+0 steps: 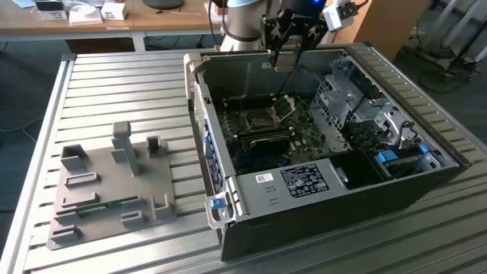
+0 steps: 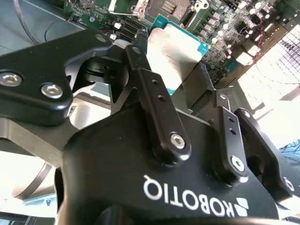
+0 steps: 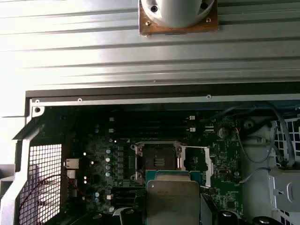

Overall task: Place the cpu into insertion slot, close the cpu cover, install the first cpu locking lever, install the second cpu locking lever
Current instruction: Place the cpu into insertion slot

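The claw (image 1: 285, 61) is pinching the chip (image 2: 171, 49) by its edges and holding it up at the open computer case (image 1: 327, 220), well clear of the empty socket (image 3: 157, 161) with its cover (image 1: 283, 108) standing raised, so all four steps are awaiting completion.

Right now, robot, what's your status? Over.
Copy: end effector shut on cpu, over the open case; insertion slot bare, cpu cover flipped open; nothing seen across the slot.

Matte black metal two-finger gripper (image 2: 171, 70): angular linked fingers (image 2: 157, 108) fastened with silver round-headed screws (image 2: 177, 139), white lettering (image 2: 187, 199) on the gripper's base, a pale grey cylindrical arm (image 1: 239, 25) behind the gripper.
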